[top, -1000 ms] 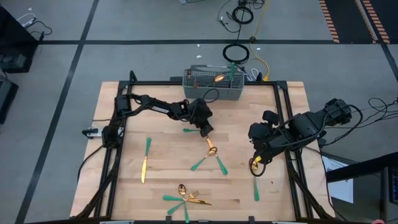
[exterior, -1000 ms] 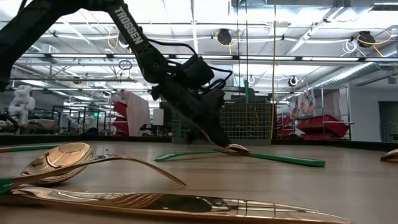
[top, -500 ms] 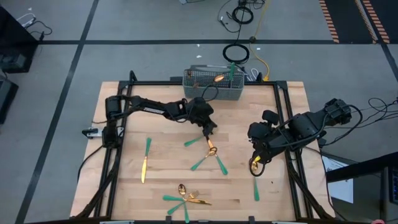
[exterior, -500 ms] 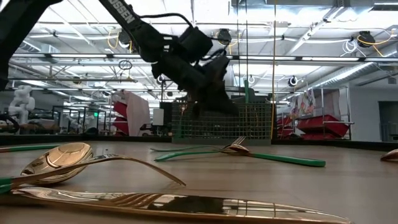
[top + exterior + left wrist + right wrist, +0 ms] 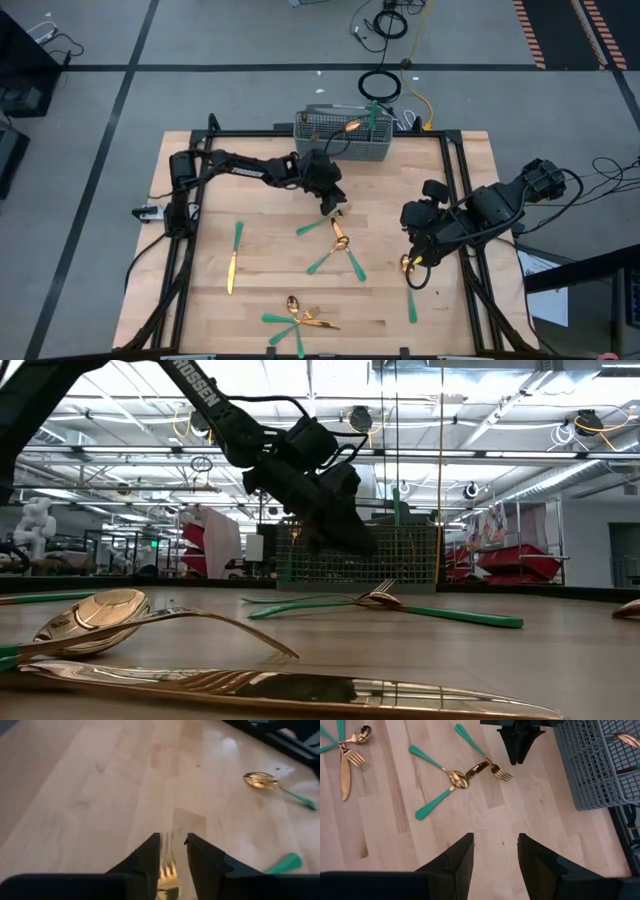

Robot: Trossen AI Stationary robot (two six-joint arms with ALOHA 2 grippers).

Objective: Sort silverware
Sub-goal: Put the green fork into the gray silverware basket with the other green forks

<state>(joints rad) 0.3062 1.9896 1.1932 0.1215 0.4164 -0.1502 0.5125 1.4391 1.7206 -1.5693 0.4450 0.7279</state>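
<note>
Gold-headed, teal-handled silverware lies scattered on the wooden table. A fork (image 5: 318, 226) lies flat, its head beside a crossed spoon and knife; it also shows in the right wrist view (image 5: 496, 771) and the low view (image 5: 378, 596). My left gripper (image 5: 336, 207) hangs above the fork's head, clear of the table (image 5: 362, 546), its fingers a narrow gap apart and empty. The fork's tines (image 5: 167, 870) show through that gap. My right gripper (image 5: 411, 262) is open and empty at the table's right, over a spoon (image 5: 410, 290).
The grey wire-mesh caddy (image 5: 345, 135) stands at the far edge, just behind my left gripper, with a few pieces in it. A knife (image 5: 231, 271) lies at the left. A cluster (image 5: 297, 320) lies at the near edge.
My left gripper has let go of the fork, risen off the table and drawn back toward the far edge and the caddy. The fork, which stood slanted under the gripper, has shifted toward the near edge, turned, and now lies flat beside the spoon and knife.
</note>
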